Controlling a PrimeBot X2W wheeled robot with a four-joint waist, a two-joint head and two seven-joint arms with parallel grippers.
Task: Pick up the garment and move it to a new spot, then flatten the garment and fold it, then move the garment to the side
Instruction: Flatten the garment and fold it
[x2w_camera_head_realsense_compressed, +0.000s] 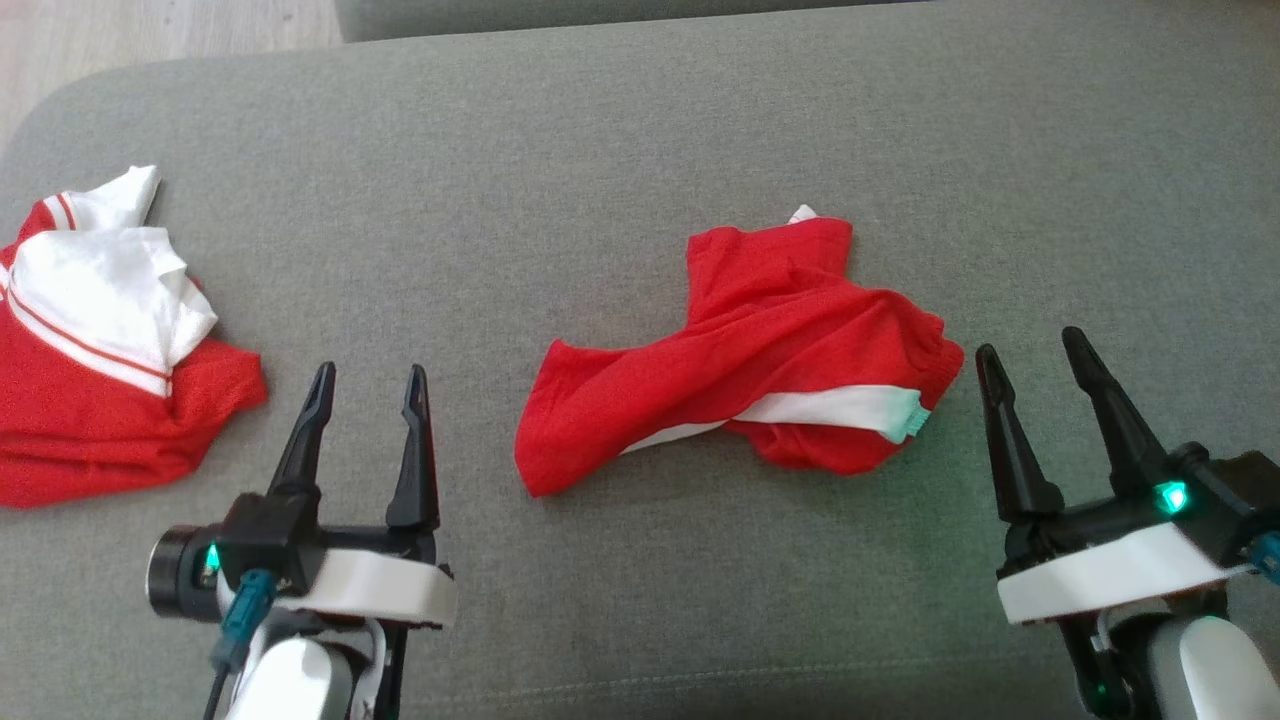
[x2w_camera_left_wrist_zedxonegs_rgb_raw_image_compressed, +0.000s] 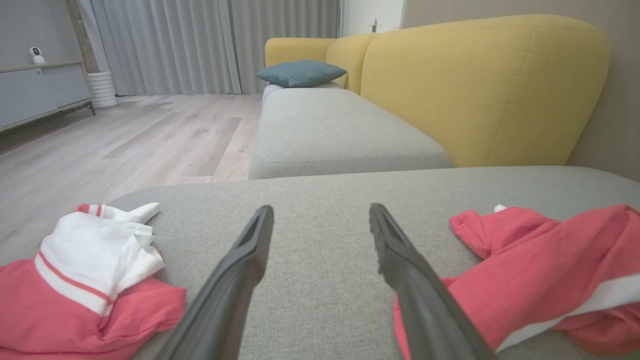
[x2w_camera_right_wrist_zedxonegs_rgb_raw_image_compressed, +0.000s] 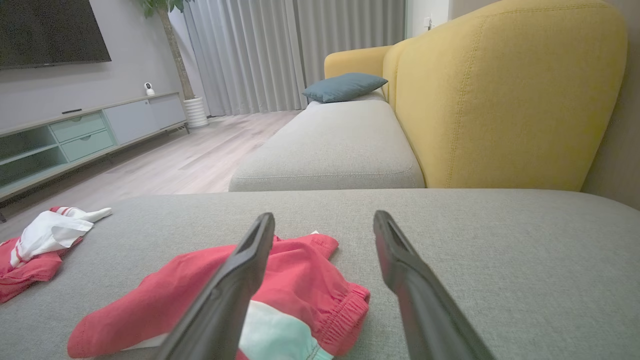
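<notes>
Find shorts (x2w_camera_head_realsense_compressed: 760, 350) crumpled on the sofa (x2w_camera_head_realsense_compressed: 600, 150), between left hand (x2w_camera_head_realsense_compressed: 368, 370) and right hand (x2w_camera_head_realsense_compressed: 1028, 342), nearer the right; both spread wide, empty. Expect light, limp cloth, prone to sag and bunch. Pinch probably at the hem. Lies long left-near to right-far, hem (x2w_camera_head_realsense_compressed: 535, 470) left, waistband right

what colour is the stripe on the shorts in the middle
White, on red shorts; the stripe shows best in the head view.

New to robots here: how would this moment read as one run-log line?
stage: pickup not begun | left pincer: open, empty | right pincer: open, empty | middle red garment: crumpled on grey cushion, untouched
</notes>
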